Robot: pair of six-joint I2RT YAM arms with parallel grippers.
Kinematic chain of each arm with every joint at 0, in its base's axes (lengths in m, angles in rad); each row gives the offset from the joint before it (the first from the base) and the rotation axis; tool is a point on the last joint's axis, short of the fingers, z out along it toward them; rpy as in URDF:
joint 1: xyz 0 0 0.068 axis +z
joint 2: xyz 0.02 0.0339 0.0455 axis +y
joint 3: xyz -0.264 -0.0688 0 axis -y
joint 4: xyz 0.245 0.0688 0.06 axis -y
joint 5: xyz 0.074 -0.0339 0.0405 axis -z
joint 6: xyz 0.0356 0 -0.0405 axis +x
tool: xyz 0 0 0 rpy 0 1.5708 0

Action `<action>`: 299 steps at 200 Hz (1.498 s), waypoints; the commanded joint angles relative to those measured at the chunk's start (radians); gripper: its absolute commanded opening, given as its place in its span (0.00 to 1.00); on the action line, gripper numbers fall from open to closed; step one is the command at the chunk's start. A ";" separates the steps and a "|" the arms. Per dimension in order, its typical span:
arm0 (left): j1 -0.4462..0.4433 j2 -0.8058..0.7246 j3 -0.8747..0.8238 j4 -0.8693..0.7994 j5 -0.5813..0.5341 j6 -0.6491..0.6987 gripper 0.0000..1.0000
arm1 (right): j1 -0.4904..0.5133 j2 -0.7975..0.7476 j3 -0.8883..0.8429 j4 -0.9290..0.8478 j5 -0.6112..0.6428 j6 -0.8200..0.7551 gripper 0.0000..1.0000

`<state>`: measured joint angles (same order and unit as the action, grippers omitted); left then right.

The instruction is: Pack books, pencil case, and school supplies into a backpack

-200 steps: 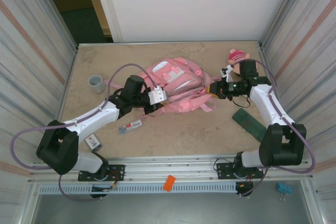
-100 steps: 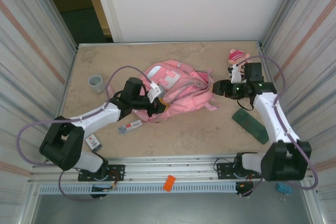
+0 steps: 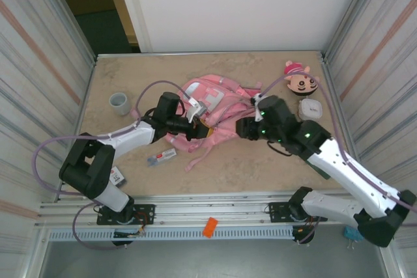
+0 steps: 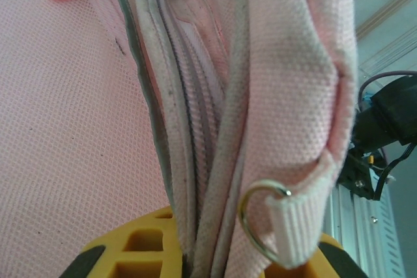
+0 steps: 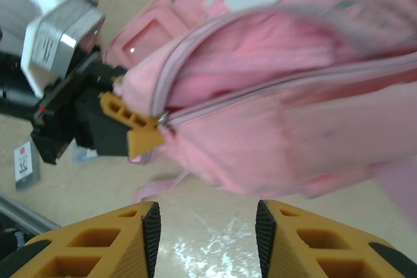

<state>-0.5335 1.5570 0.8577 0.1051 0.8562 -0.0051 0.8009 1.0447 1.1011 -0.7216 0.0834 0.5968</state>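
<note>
The left end effector (image 4: 195, 252) is clenched on the backpack (image 3: 221, 116). It pinches the zip edge between its fingers, next to a strap loop carrying a metal ring (image 4: 242, 211). This hold appears intended to raise the rim of the opening off the counter (image 3: 260, 161) so the mouth can be spread.

The right end effector (image 5: 205, 239) is released, with its jaws apart and nothing between them. The backpack lies just ahead of its fingertips. Its likely purpose is to take the opposite rim.

The stick-like pack (image 3: 161, 157) and the white square piece (image 3: 115, 175) lie on the counter behind the left end effector, toward its base. Neither is packed yet.
</note>
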 commanded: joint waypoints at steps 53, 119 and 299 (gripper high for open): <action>0.002 0.028 0.058 -0.087 0.146 -0.076 0.00 | 0.112 0.310 0.037 0.201 0.091 0.176 0.45; 0.002 0.019 0.053 -0.086 0.170 -0.066 0.00 | 0.111 0.416 0.090 0.152 0.276 0.232 0.42; 0.002 -0.015 0.061 -0.236 0.022 0.048 0.00 | 0.000 0.349 0.171 -0.094 0.309 0.090 0.00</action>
<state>-0.5388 1.5799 0.9203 0.0154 0.8463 0.0269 0.8932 1.4460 1.2289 -0.6853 0.2955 0.7456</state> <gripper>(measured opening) 0.148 0.054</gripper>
